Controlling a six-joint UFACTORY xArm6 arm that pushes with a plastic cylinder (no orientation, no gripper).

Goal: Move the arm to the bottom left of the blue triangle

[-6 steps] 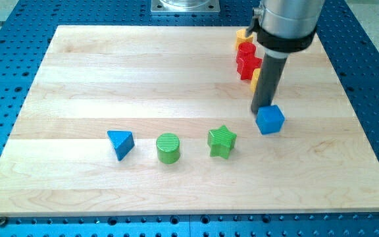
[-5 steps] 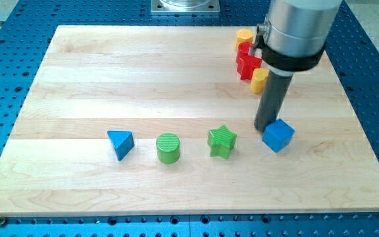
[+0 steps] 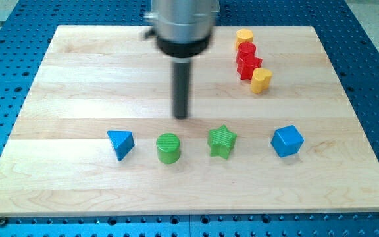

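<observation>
No text, label, brand, number or sign can be read.

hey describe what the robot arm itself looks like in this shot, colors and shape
A wide silver-grey metal cylinder with a black band at its base, narrowing to a straight dark rod. My tip is a plain blunt end. No cables or markings show.

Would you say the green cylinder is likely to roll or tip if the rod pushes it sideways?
Probably neither. The green cylinder stands on its flat end and looks squat, so it should slide on the smooth wooden board. An off-centre push from my tip might spin it.
</observation>
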